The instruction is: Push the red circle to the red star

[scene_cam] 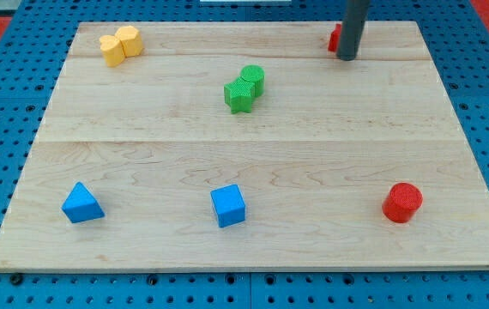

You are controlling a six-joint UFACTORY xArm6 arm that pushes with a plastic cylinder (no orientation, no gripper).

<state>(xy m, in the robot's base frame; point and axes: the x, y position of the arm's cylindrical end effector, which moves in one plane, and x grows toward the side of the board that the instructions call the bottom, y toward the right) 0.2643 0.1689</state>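
Nearest the view's bottom edge, three blocks in a loose row on the bench [141, 163]: blue triangle [82, 203] at the view's left, blue cube [228, 206] near the centre, red circle [401, 202] at the view's right. All three stand well apart from one another.

Mid-board, slightly toward the view's top: two green blocks touching, a green cylinder [251, 80] behind and a green block [238, 95] in front; shape of the front one not clear.

Top left corner of the board: two yellow blocks [120, 45] pressed side by side; shapes hard to make out.

Top right: dark rod standing upright, my tip [346, 57] resting on the board. Just behind and to the left of the rod, a small patch of a red block [335, 37], mostly hidden; shape cannot be told. The red circle lies well apart from it, far down the same side of the board.

Fingers: none fitted; the arm ends in the plain rod, so no spread or pinch to record.

Surface: pale wooden board of joined planks, visible seams running left to right, light grain. Surround: blue perforated panel on all sides, with red showing at the view's top corners.
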